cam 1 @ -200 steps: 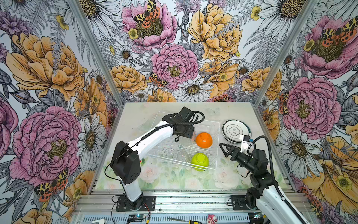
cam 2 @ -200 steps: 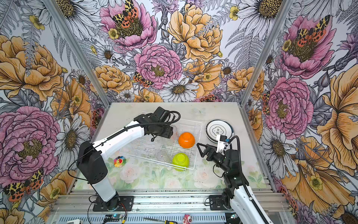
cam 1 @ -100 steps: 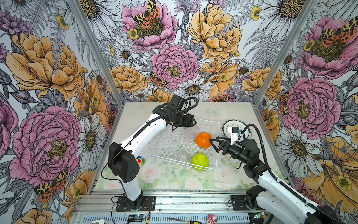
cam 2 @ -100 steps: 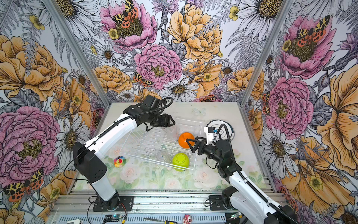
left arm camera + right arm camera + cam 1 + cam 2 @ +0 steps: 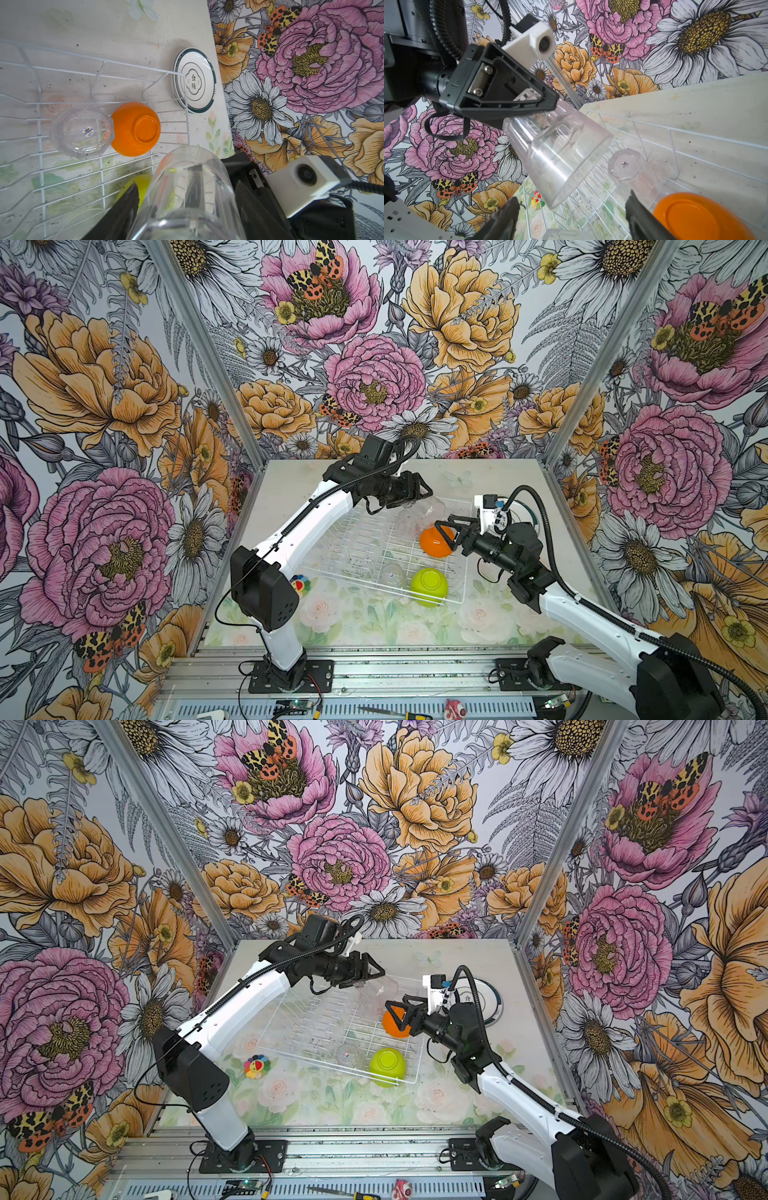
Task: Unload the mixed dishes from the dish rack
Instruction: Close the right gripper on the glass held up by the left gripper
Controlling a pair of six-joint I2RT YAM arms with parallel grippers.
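Note:
The white wire dish rack (image 5: 353, 539) (image 5: 316, 1019) lies on the table. My left gripper (image 5: 415, 497) (image 5: 370, 975) (image 5: 187, 197) is shut on a clear plastic cup (image 5: 428, 508) (image 5: 191, 187) (image 5: 560, 149), held tilted above the rack's far right corner. In the rack sit an upturned orange bowl (image 5: 434, 541) (image 5: 136, 128), a lime-green bowl (image 5: 429, 585) and upturned clear cups (image 5: 83, 132) (image 5: 392, 572). My right gripper (image 5: 446, 526) (image 5: 401, 1013) (image 5: 572, 199) is open just above the orange bowl, pointing at the held cup's mouth. Stacked plates (image 5: 488, 998) (image 5: 194, 81) rest on the table right of the rack.
A small multicoloured flower toy (image 5: 300, 584) lies on the table left of the rack. Flowered walls close in the back and both sides. The rack's row of upright prongs (image 5: 593, 197) stands left of the held cup.
My left gripper has lifted the clear cup up from the rack and carried it rightwards. The right arm has swung left over the rack to the orange bowl, its jaws narrowing a little.

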